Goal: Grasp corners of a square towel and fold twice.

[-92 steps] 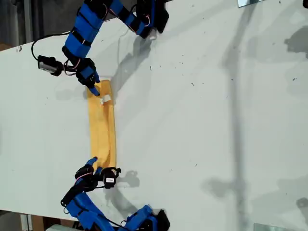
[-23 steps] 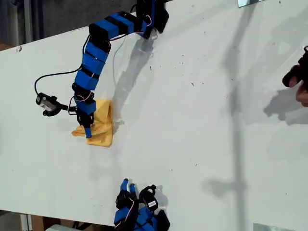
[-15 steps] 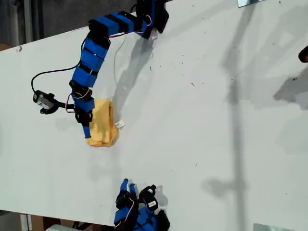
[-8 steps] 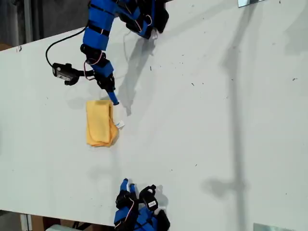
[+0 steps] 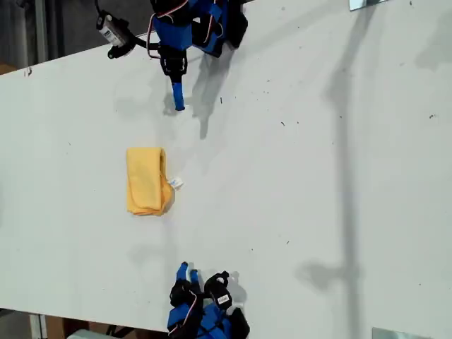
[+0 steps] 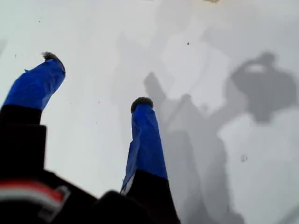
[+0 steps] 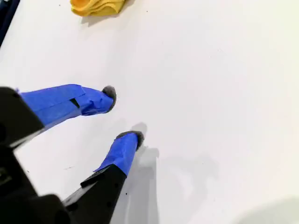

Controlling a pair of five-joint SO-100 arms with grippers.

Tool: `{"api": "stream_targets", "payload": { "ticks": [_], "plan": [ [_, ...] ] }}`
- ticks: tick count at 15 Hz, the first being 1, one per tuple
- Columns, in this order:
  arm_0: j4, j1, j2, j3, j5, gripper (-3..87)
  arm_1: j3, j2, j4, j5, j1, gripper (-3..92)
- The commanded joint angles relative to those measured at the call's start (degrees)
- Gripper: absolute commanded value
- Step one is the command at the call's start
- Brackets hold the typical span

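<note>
The tabletop carries the towel folded to a small pad at the exterior view's left, long axis running between the two arms. It lies well apart from both (can't match arms to wrist views). The first claw is wide and empty. The second claw is moderately spread and also empty.

Soft, nubbly yellow cloth towel lies on a smooth, matt white table
</note>
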Motion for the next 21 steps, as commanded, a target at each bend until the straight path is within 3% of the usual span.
{"api": "stream_targets", "payload": {
  "ticks": [1, 3, 7, 8, 12, 14, 17, 21],
  "plan": [
    [-0.88, 0.26, 0.00, 0.35, 0.18, 15.1, -15.56, -33.84, -16.96, -2.37, 3.16, 32.3],
    [-0.88, 0.44, 0.00, 0.35, 0.44, 14.5, -43.24, -68.73, -19.42, -7.91, 3.43, 32.0],
    [-1.05, 0.26, 0.00, 0.35, 0.88, 14.7, -103.45, -122.08, -6.15, -14.94, 9.14, 29.9],
    [-1.05, 0.35, 0.00, 0.35, 0.88, 14.7, -109.69, -128.06, -7.82, -15.47, 10.63, 28.2],
    [-1.05, 0.35, 0.00, 0.44, 0.79, 14.8, -103.27, -132.63, -28.48, -13.62, 12.83, 24.3],
    [-1.05, 0.44, 0.00, 0.44, 0.88, 14.8, -109.60, -141.33, -27.86, -8.88, 12.04, 24.6],
    [-1.05, 0.62, 0.00, 0.44, 1.05, 14.8, -106.17, -140.10, -17.49, -7.29, 11.16, 25.8],
    [-1.05, 0.79, 0.00, 0.44, 0.97, 14.8, -99.40, -133.95, -11.16, -8.09, -1.67, 26.9]
  ]
}}
